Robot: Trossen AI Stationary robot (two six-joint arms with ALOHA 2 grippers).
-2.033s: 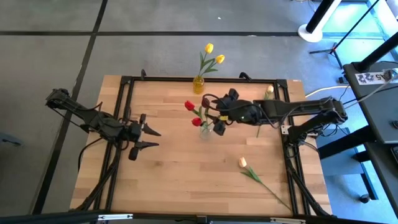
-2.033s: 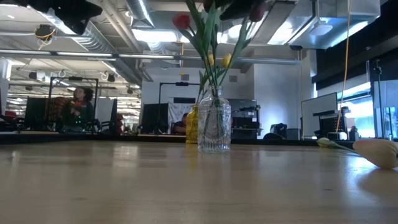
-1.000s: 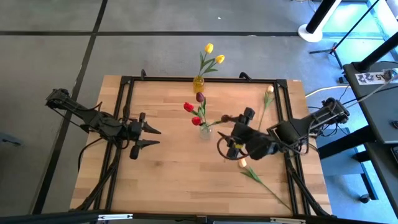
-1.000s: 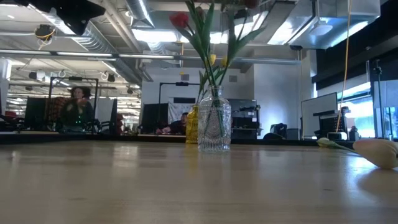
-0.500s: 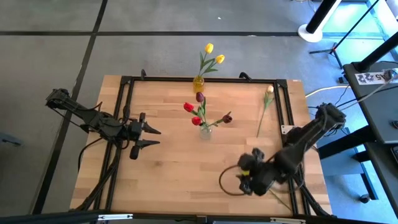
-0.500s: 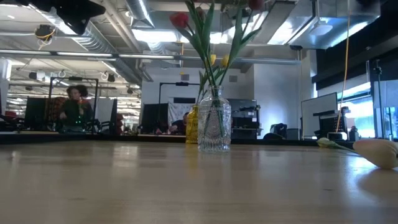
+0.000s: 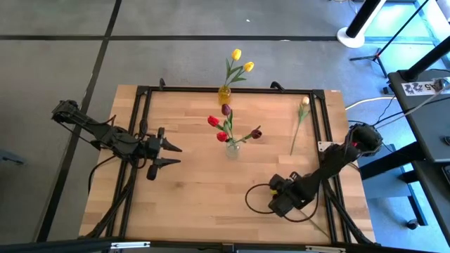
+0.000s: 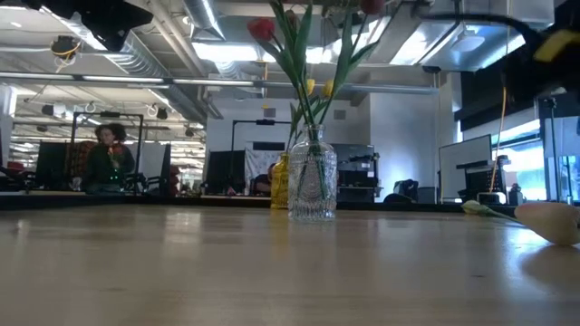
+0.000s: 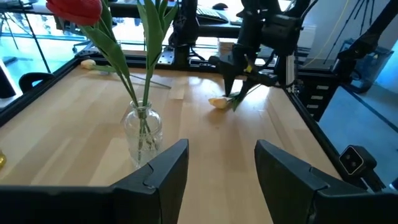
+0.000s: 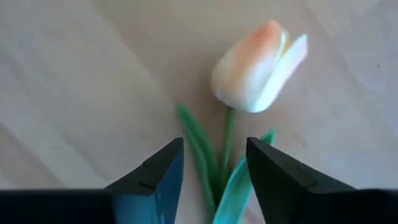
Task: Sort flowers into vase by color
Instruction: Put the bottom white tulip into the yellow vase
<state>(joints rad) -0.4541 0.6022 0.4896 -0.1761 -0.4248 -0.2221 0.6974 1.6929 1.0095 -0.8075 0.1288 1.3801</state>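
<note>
The right end effector, fingers spread and empty, hovers over the cream tulip lying on the bench; best to pinch the stem just below the head.

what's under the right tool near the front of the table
A cream tulip lies flat on the wooden table, its green stem running between the open fingers of the right tool. From above, the arm covers the flower head; only part of the stem shows.

Pale wood worktop, black frame at edges. Clear vase near centre, holding red and maroon tulips. Yellow vase at far edge. Cream tulip lying near far right corner; peach tulip lying flat near front right.
</note>
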